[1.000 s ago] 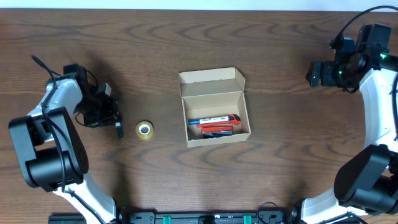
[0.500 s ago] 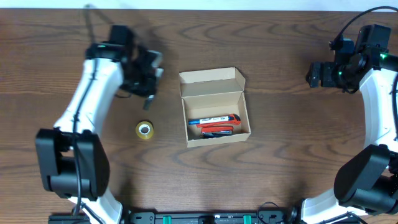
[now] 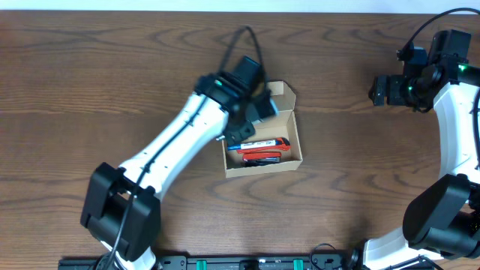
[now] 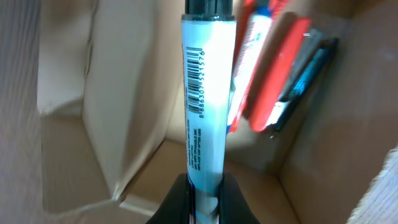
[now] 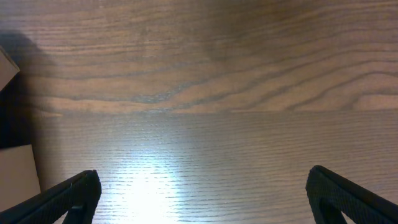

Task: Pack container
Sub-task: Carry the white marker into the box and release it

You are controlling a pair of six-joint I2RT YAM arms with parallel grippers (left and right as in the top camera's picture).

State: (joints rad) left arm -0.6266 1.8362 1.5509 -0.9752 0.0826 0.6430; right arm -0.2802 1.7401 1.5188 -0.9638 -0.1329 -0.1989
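- The box (image 3: 295,146) sits near the middle of the counter (image 3: 112,60), open, with its lid flap (image 3: 285,91) folded back on the far side.
- In the overhead view the left arm (image 3: 172,146) reaches diagonally across the counter, and the left pincer (image 3: 259,106) hangs over the far left corner of the box, hiding part of the flap.
- From above, what the left pincer holds cannot be made out; the arm's body covers it.
- The left wrist view settles it: the left pincer (image 4: 205,196) is clamped on the lower end of a white marker (image 4: 205,93) with a barcode and small print along its barrel and a black cap at the far end.
- That same view looks down into the box (image 4: 124,93), so the white marker is above its interior; whether it touches the floor cannot be told.
- Red items (image 4: 273,74) lie side by side on the box floor, with a dark pen (image 4: 308,68) just beside them against the wall. The overhead view shows the red items (image 3: 261,144) in the near half of the box.
- The right pincer (image 3: 377,90) is well apart from the box, at the far right of the counter.
- The right wrist view shows the right pincer (image 5: 202,177) with its two fingers (image 5: 68,199) spread wide and nothing between them, only bare counter (image 5: 217,93) with a bright glare patch.
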